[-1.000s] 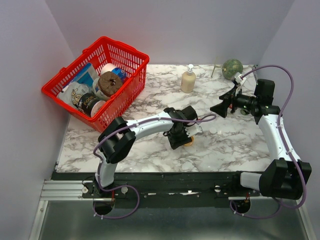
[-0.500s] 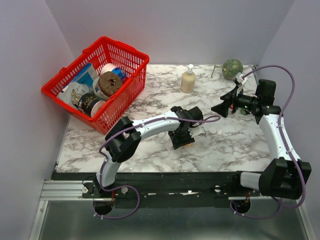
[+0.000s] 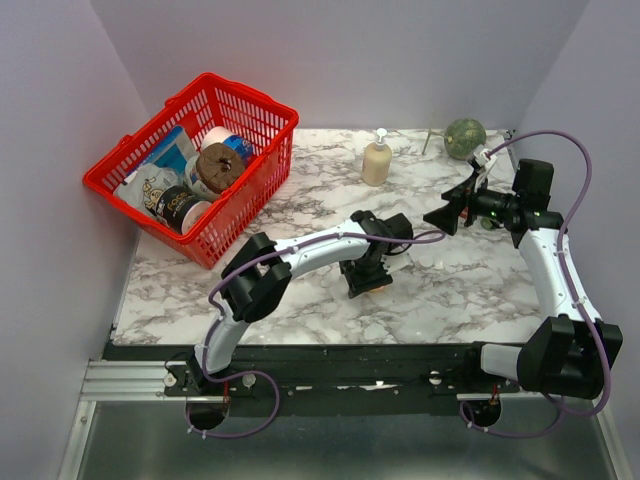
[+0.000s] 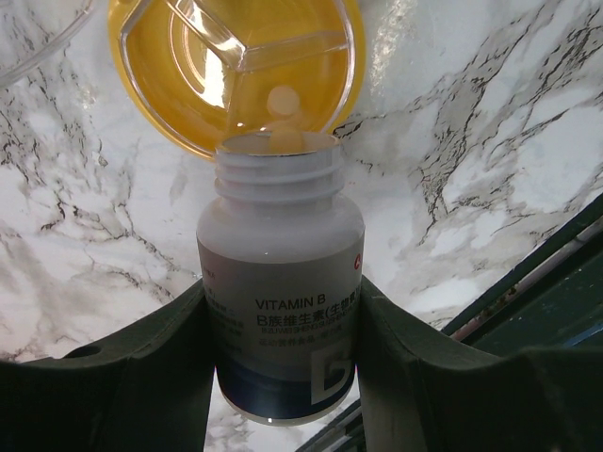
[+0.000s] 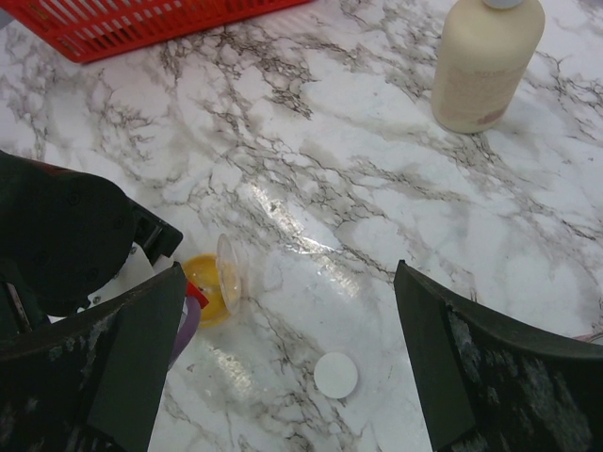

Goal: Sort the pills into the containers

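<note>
Holding the uncapped white pill bottle (image 4: 280, 273), the left hand (image 4: 283, 315) is part-closed around its body, mouth tipped over the yellow dish (image 4: 160, 113) mid-table.
Pale pills (image 4: 283, 99) sit at the bottle mouth and in the dish. Right hand (image 3: 445, 216) is wide open and empty, near the right edge. Table (image 3: 470, 290) is bare toward the near edge; red basket (image 3: 262, 178) fills the far-left corner. Since a second ago the left elbow has swung right; right arm unmoved.

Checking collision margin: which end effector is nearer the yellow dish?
Left. The left end effector holds the pill bottle, mouth at the yellow dish; the right end effector hovers open, off to its right.
</note>
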